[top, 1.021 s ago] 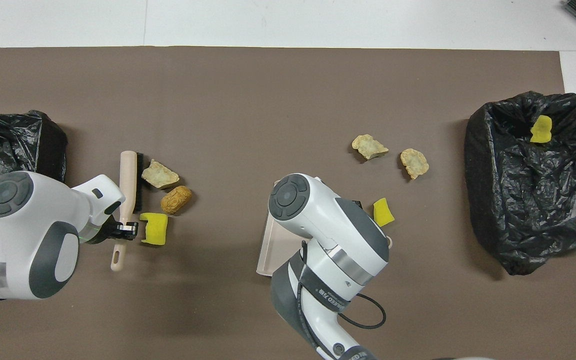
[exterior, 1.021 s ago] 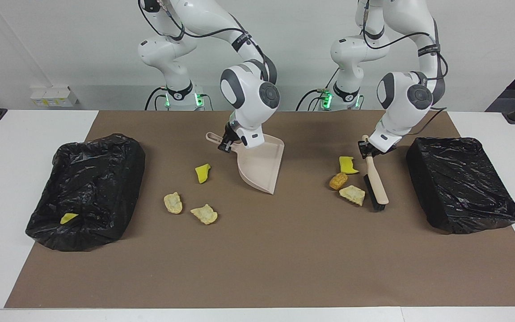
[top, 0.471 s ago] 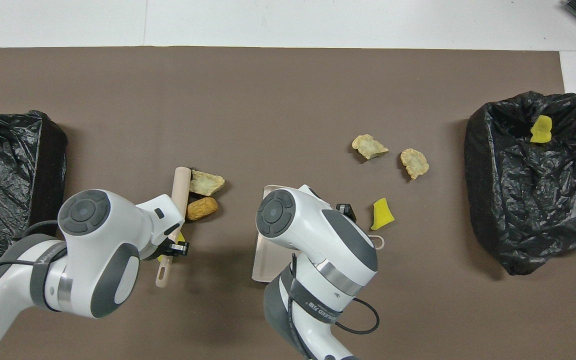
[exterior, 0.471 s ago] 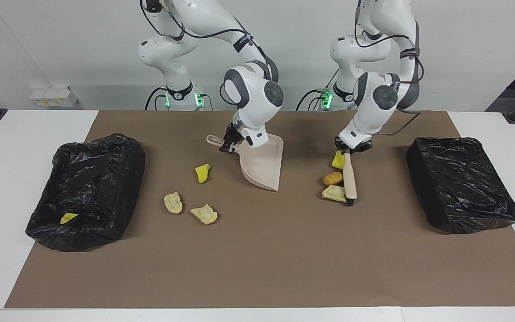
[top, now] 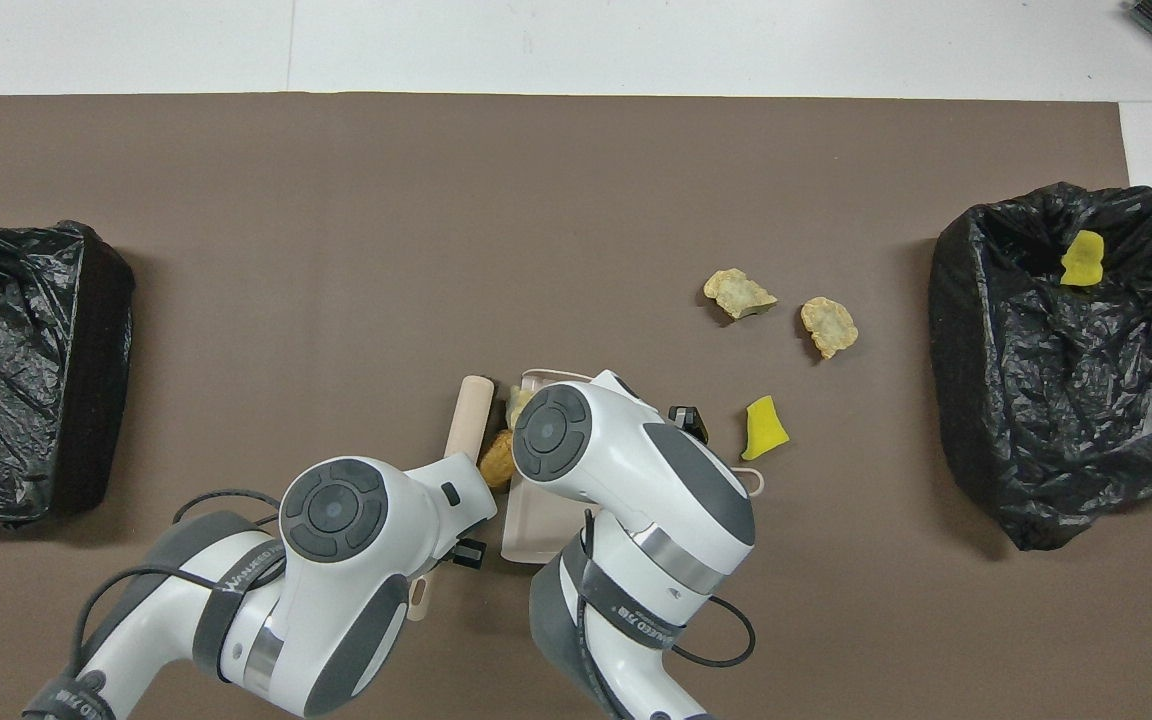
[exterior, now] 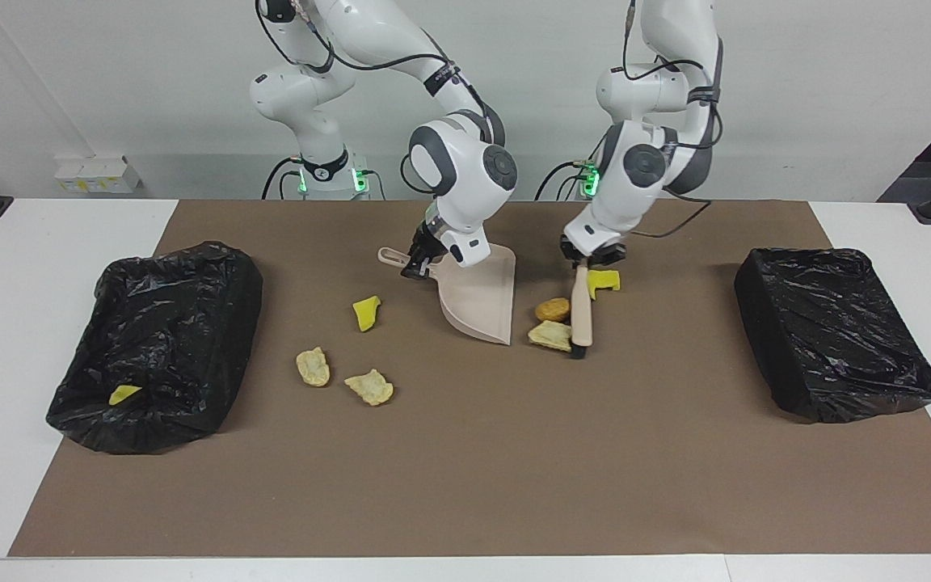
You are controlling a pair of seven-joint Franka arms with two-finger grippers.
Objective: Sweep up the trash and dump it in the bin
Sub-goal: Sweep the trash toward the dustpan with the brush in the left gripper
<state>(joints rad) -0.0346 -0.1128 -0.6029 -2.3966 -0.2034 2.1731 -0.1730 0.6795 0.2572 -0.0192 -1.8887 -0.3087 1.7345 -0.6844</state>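
On the brown mat [exterior: 465, 469], the left gripper [exterior: 592, 257] clamps the brush [exterior: 581, 311] against beige and brown trash [exterior: 551, 333] beside the dustpan [exterior: 478, 301], whose handle the right gripper [exterior: 417, 263] grips.

Two white Franka arms, their rounded shells broken by dark grey joint bands and grey circular caps at the wrists. Black cables loop along the upper links and trail from the forearms. Green lights glow at both bases, which wear black rings with white markings. White lettering runs along a grey band on each forearm in the overhead view. Each arm ends in a small black gripper: the left gripper [exterior: 592, 257] and the right gripper [exterior: 415, 267].
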